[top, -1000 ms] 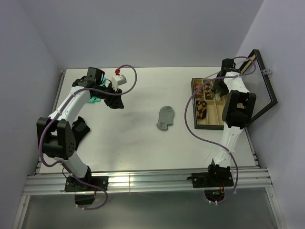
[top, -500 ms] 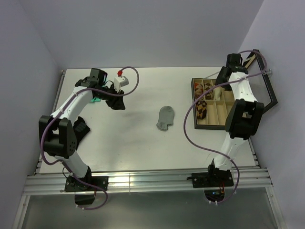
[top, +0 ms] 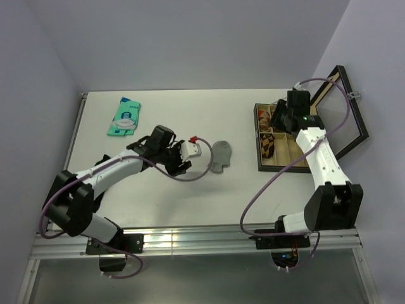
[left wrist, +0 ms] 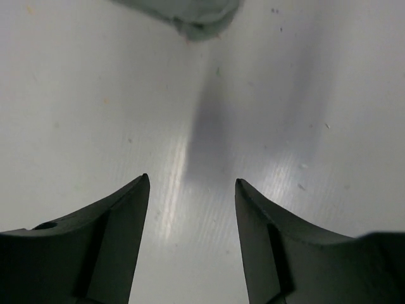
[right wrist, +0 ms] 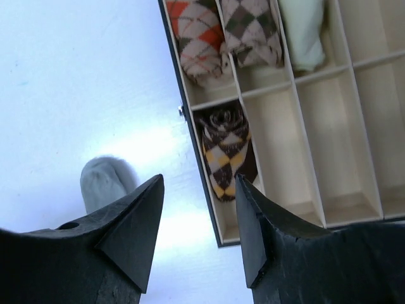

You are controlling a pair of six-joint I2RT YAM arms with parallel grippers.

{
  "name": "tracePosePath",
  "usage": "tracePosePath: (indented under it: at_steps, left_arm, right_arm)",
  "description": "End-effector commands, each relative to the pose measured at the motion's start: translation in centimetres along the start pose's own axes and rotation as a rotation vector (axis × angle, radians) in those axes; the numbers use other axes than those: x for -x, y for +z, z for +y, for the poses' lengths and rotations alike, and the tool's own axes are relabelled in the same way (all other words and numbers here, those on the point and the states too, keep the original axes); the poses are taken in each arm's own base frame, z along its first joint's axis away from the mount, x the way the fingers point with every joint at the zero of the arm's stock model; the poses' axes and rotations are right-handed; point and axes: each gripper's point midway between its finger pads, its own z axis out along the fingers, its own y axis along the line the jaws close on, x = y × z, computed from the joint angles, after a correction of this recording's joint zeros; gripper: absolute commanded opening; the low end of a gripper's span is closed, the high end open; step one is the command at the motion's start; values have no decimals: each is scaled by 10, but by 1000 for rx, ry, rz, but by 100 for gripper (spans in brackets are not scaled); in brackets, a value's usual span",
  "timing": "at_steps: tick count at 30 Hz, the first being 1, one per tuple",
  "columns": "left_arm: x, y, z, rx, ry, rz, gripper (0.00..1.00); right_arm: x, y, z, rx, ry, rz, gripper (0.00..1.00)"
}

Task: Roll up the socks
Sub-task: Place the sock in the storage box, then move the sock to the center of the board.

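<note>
A grey sock (top: 221, 156) lies flat in the middle of the table. It shows at the top edge of the left wrist view (left wrist: 197, 15) and at the left of the right wrist view (right wrist: 104, 182). My left gripper (top: 192, 154) is just left of the sock, low over bare table, open and empty (left wrist: 190, 183). My right gripper (top: 279, 121) hangs over the left part of the wooden box, open and empty (right wrist: 199, 183). No beige-tan sock shows on the table.
An open compartment box (top: 261, 166) with a raised lid (top: 352, 126) stands at the right. It holds argyle rolled socks (right wrist: 226, 152) and a pale roll (right wrist: 302, 31). A teal packet (top: 124, 117) lies at the back left.
My left arm has swung from the teal packet at the back left to just left of the grey sock. My right gripper has moved from the box's back towards its left side.
</note>
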Motion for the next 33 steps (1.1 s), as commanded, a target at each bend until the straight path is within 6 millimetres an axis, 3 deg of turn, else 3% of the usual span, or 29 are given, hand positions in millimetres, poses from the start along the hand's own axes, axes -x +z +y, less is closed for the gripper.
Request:
tracePosePath:
  at_steps: [1,3,7,8,9,13,23,33]
  left_arm:
    - [45,-3,25,221,196,-155,62]
    - [70,-3,27,300,260,-252,64]
    - [74,16,11,355,369,-274,63]
    - [83,23,3,361,415,-302,62]
    - [75,28,1,389,450,-278,62]
    - [86,45,-21,395,543,-316,62]
    - [74,85,-65,277,653,-332,63]
    - [92,108,-60,266,604,-351,62]
  right_arm:
    - [-1,-11,1,36,51,-70,56]
    - [-3,-20,-1,38,58,-92,56]
    - [-23,-25,0,39,42,-84,56]
    - [-23,-27,0,42,46,-93,56]
    - [-26,-31,1,49,43,-97,56]
    - [-32,-34,0,50,47,-103,56]
    - [-42,-31,2,69,52,-91,55]
    - [-40,-31,7,90,45,-91,54]
